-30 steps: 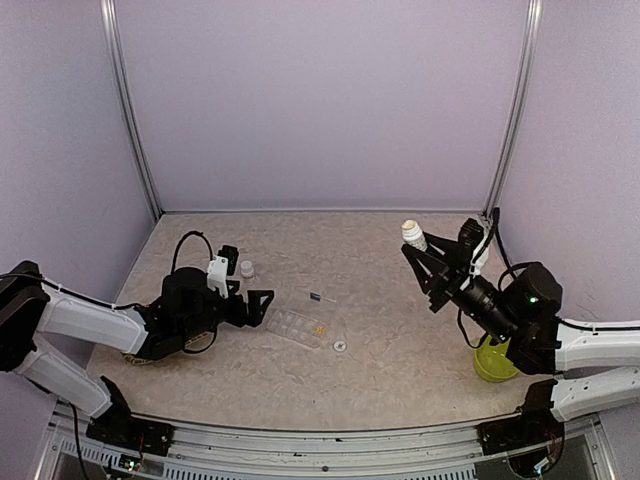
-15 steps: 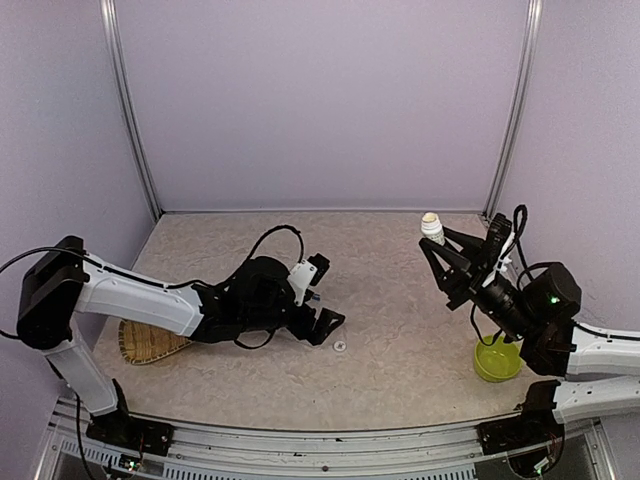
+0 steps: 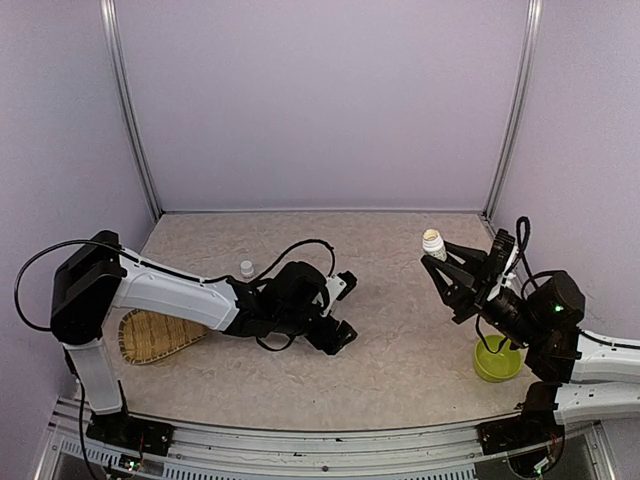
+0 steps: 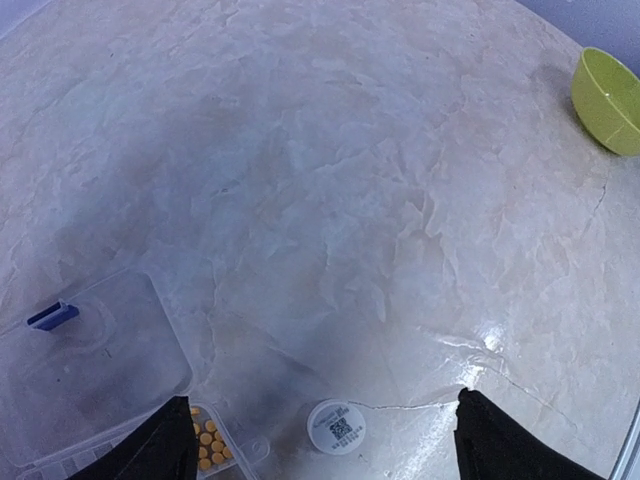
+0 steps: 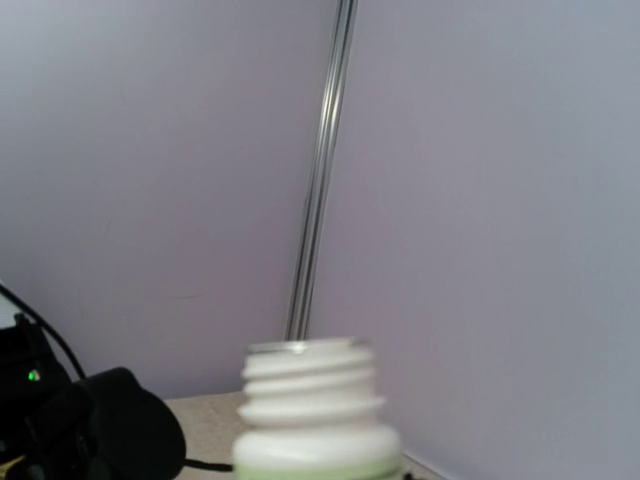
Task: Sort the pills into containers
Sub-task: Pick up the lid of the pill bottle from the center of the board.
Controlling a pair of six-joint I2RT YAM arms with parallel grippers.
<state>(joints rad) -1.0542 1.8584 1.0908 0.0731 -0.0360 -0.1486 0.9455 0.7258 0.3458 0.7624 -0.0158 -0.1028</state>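
Pale marbled tabletop (image 4: 330, 180) carries everything, and near its middle the orange pills (image 4: 208, 445) lie clustered in one compartment of the clear box (image 4: 95, 345), whose lid lies open with its blue latch (image 4: 52, 316) showing. The pills look feather-light, hard and smooth, likely to roll or skitter at a touch, so pinching one seems poor odds and tipping or nudging would probably suit them better. The box, thin stiff plastic that could slide, is best steadied by its rim. The left jaws hang just over that box, spread wide with nothing between them, and a white cap (image 4: 336, 427) lies on the tabletop below the gap. The right jaws are clamped on an uncapped white bottle (image 3: 433, 243), held nearly upright well above the tabletop, not far from the green bowl (image 3: 497, 358). Since a second ago the left arm (image 3: 180, 295) has swung from beside the woven tray (image 3: 150, 335) across to cover the box, and the bottle has kept its slight leftward tilt, shifting slightly rightward.
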